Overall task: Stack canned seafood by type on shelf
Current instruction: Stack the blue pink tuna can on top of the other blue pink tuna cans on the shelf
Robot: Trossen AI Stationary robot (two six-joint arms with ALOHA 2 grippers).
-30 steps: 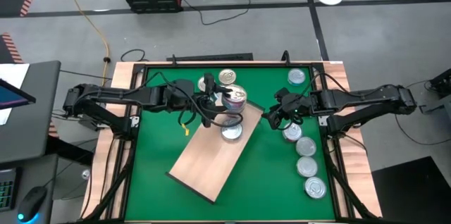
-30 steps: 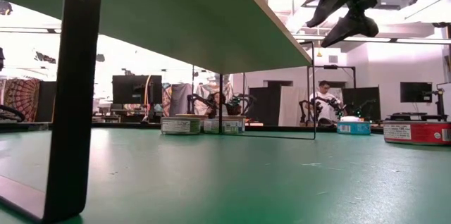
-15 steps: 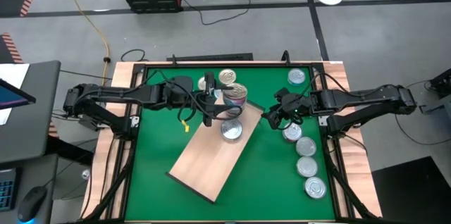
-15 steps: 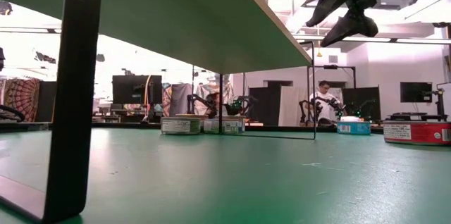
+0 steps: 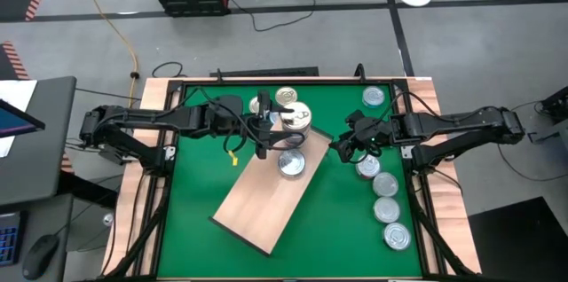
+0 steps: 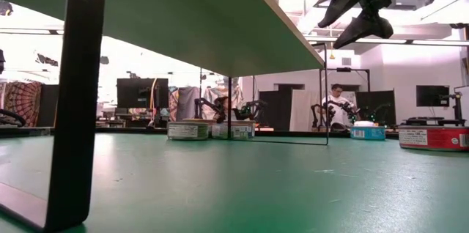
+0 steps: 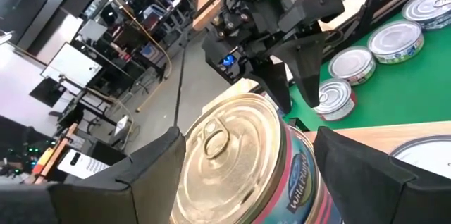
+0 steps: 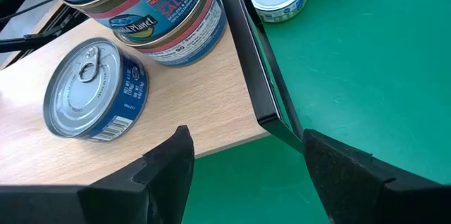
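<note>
From above, a wooden shelf (image 5: 266, 198) is seen lying at a slant across the green table (image 5: 346, 220). A stack of pink-labelled tins (image 5: 295, 119) topped by a gold lid is parked at the shelf's far end, with a single silver-lidded tin (image 5: 291, 165) just beside it on the board. The left gripper (image 5: 271, 133) is held right at the stack, fingers spread on either side of it — no squeeze can be made out. Another gold tin (image 5: 285, 97) is sat on the table behind the stack. The right gripper (image 5: 342, 150) is hung just off the shelf's corner, jaws spread, nothing in them. A row of silver tins (image 5: 385, 198) is lined up along the right side of the table, plus one more (image 5: 374, 97) near the far right corner.

Low view: the shelf (image 6: 183, 20) is seen from underneath on black legs, a few tins (image 6: 187, 130) are spotted on the table past it, and a person is sat way back in the room.

Left wrist view: the gold lid (image 7: 236, 155) fills the gap between the two dark fingers (image 7: 151, 164), which are stood clear of its sides.

Right wrist view — the stacked salmon tins (image 8: 165, 14) and a blue tin (image 8: 95, 89) are shown on the shelf's corner (image 8: 211, 122).
</note>
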